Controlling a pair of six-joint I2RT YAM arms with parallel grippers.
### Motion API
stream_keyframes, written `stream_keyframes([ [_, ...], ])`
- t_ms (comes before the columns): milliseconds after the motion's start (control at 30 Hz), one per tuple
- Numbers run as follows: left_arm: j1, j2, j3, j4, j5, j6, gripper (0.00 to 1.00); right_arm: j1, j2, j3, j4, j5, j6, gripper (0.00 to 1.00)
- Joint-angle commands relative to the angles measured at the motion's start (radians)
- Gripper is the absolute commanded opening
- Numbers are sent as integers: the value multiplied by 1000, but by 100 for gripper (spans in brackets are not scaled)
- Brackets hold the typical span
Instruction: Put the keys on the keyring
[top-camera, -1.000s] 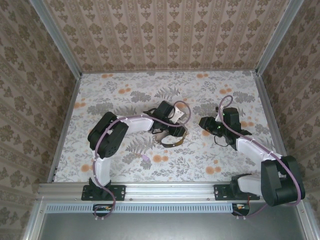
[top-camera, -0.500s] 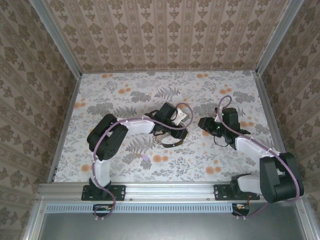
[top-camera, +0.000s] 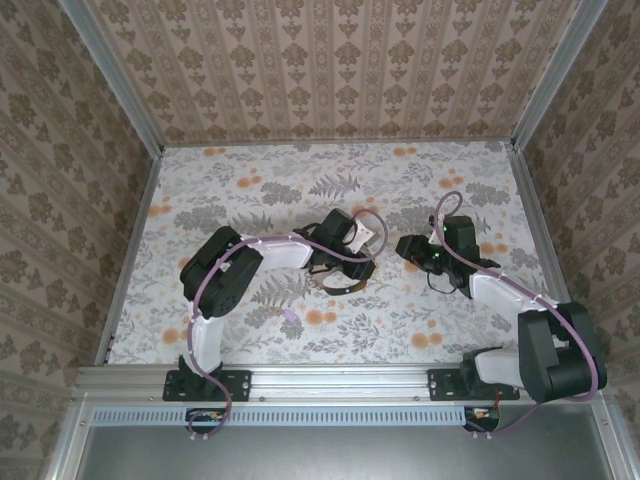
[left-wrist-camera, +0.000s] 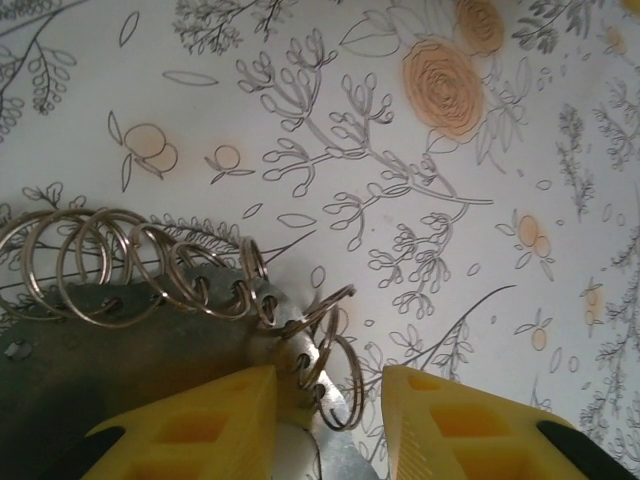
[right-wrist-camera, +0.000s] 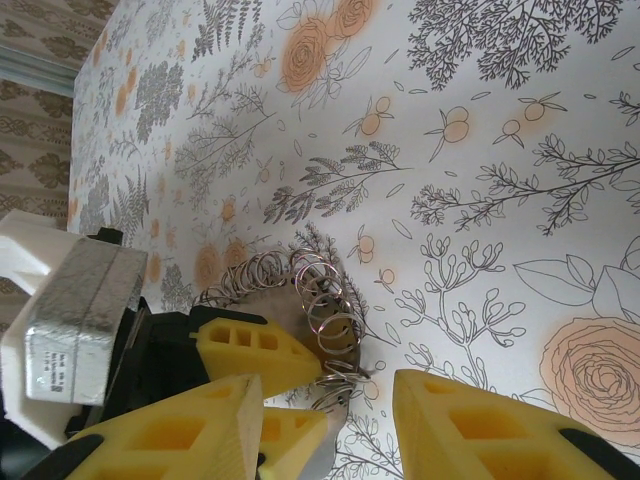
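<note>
On the worktop (left-wrist-camera: 480, 250) separate silvery rings line the edge of a dark curved plate, its end inside the spread left tool (left-wrist-camera: 328, 388). The right tool (right-wrist-camera: 325, 395), also spread, hovers close. Closing off-centre could flick the plate aside.

Left arm (top-camera: 215, 285): up from its base, elbow folded high, forearm reaching right toward mid-table, wrist bent down. Left gripper (left-wrist-camera: 328, 378) low over the surface, yellow fingers (left-wrist-camera: 200, 425) partly spread with a clear gap. Right arm (top-camera: 520, 300): stretched low, leaning left and away from its base. Right gripper (right-wrist-camera: 328, 388) faces the left one, near it but apart, fingers likewise parted.
</note>
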Motion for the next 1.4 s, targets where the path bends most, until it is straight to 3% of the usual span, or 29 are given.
stream_keyframes([
  [0,-7,21,10,12,-12,-11,33,1,15,5,29,-21,-10,41],
  [467,-9,40,23,16,-22,-14,26,1,21,6,35,-23,-10,40],
  [1367,-40,18,33,2,-62,-11,27,1,21,-8,44,-27,-10,38],
])
